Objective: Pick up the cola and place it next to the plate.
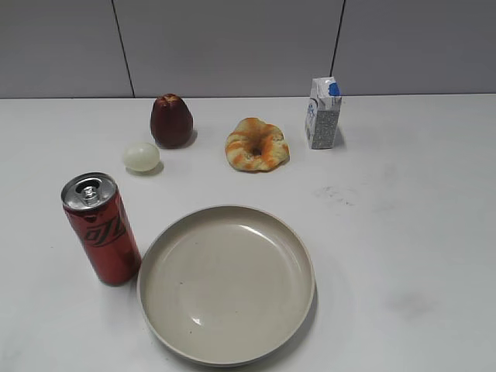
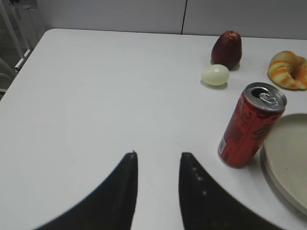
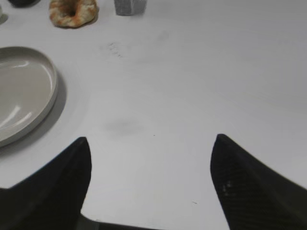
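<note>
The cola point(image 1: 101, 230), a tall slim red can with a silver pull-tab top, stands upright on the white table, right beside the left rim of the plate point(image 1: 226, 284). In the left wrist view the cola point(image 2: 250, 125) stands to the right of my left gripper point(image 2: 158, 154), which is open and empty over bare table. The plate's edge shows at the right there point(image 2: 288, 158). My right gripper point(image 3: 151, 139) is open and empty over bare table, with the plate point(image 3: 24, 91) to its left. Neither gripper shows in the exterior view.
At the back stand a dark red fruit point(image 1: 171, 121), a pale egg point(image 1: 141, 156), a ring-shaped bread point(image 1: 256, 145) and a small milk carton point(image 1: 322, 113). The table's left edge shows in the left wrist view point(image 2: 19, 67).
</note>
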